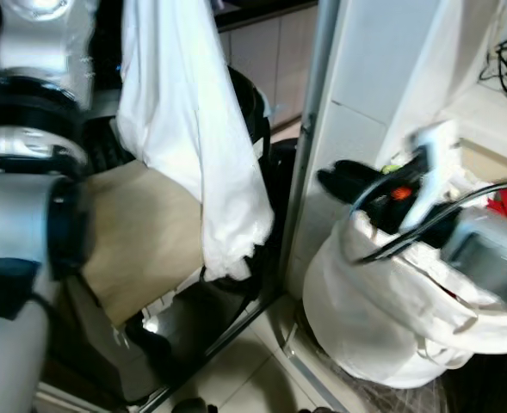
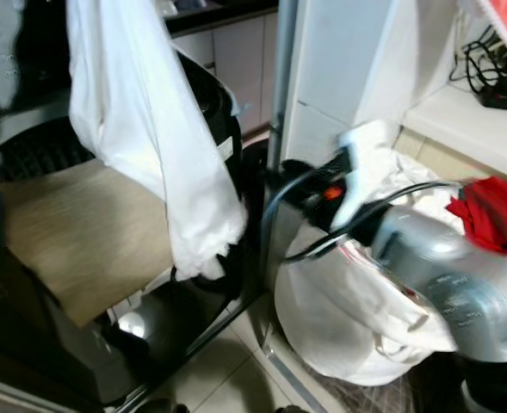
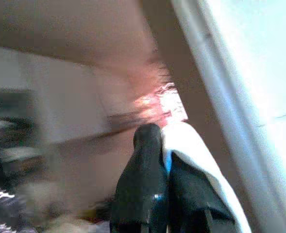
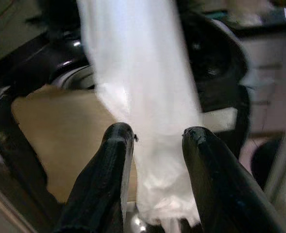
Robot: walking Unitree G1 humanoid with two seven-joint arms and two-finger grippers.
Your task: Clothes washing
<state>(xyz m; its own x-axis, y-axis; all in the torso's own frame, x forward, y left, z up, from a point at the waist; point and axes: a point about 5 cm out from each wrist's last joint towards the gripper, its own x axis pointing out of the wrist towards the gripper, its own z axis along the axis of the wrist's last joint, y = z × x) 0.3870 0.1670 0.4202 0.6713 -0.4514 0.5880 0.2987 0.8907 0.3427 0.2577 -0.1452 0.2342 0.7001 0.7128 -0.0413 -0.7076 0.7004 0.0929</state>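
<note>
Home laundry corner: black washing machine (image 1: 236, 112); full white laundry bag (image 1: 391, 318); pale tiled floor (image 1: 244, 370); white tiled wall (image 1: 356, 146); cabinet fronts (image 1: 262, 52) behind.

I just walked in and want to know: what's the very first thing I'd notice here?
A long white garment hangs in the middle, pinched high up by the left gripper and dangling over the dark washing machine and a tan board. To the right, the right gripper points open toward the cloth, above a stuffed white laundry bag on the floor. A bright red cloth sits beside the bag.
</note>
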